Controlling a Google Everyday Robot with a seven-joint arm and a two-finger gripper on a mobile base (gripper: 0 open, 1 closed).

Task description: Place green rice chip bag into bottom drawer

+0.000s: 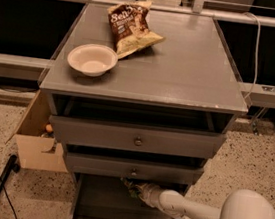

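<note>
Gripper (135, 189) is shoved deep into the open bottom drawer (109, 206).
Cardboard box (34, 143) is parked left; bowl (92, 59) and brown chip bag (130, 27) are left on top. Green rice chip bag (128, 184) seems pinched in narrow jaws, overhung by the middle drawer (169, 174).

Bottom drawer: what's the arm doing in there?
The robot's arm reaches in from the lower right, with the gripper at the back of the open bottom drawer, just under the front of the middle drawer. A bit of the green rice chip bag shows at the gripper's tip, inside the drawer; whether it has been let go can't be told. On the cabinet top, a white bowl and a brown chip bag sit apart from the action.
</note>
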